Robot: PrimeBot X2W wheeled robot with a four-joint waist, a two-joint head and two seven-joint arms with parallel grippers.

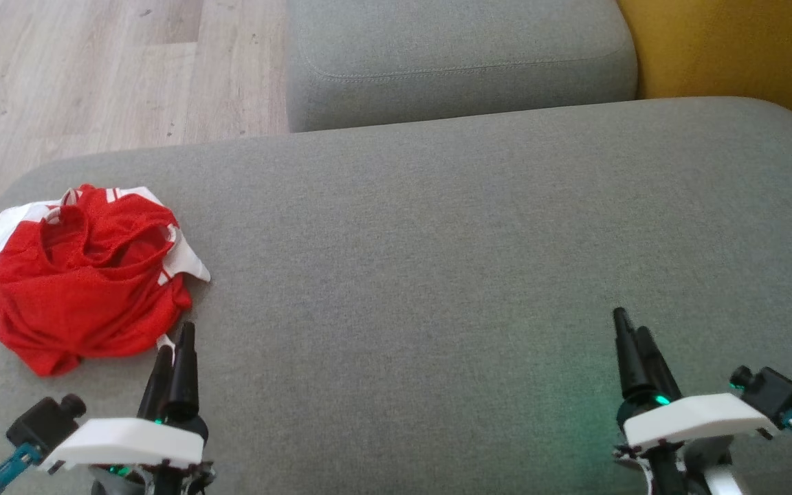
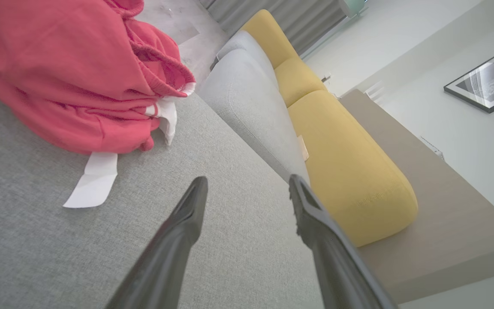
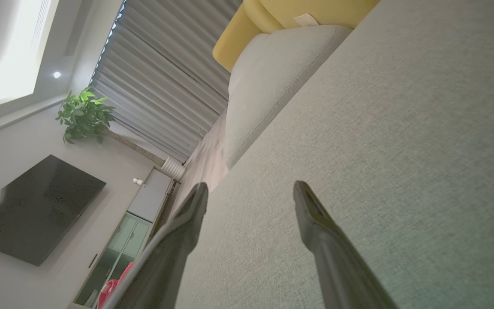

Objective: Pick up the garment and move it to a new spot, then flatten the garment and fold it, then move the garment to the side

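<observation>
**Position.** The garment (image 1: 86, 275), a red mesh jersey with white trim, lies crumpled in a heap at the centre left of the head view, on the grey sofa seat (image 1: 437, 240); it sits close to the seat's left edge.

**Hand state.** The left hand (image 1: 174, 340) is released, fingers spread and holding nothing; its tips stand just beside the lower right border of the heap, apart from the red cloth. The right hand (image 1: 631, 323) is likewise released and empty; it hangs over bare seat at the lower right of the frame, well apart from the garment.

**Handling, as judged.** The cloth appears light, limp and thin; it should drape and stretch when lifted, and will not keep its shape. It is not fragile; the open mesh may snag on a fingertip. The woven seat looks likely to drag on it, so lift rather than slide.

**Grasp point, as judged.**
- Pinch a raised fold at the heap's near right border; several layers there give bulk.
- A banded white-trimmed opening near the top is a firmer alternative.
- Avoid the white label (image 2: 94, 178) lying flat at the lower left of the left wrist view; it is too slight to carry the load.
</observation>
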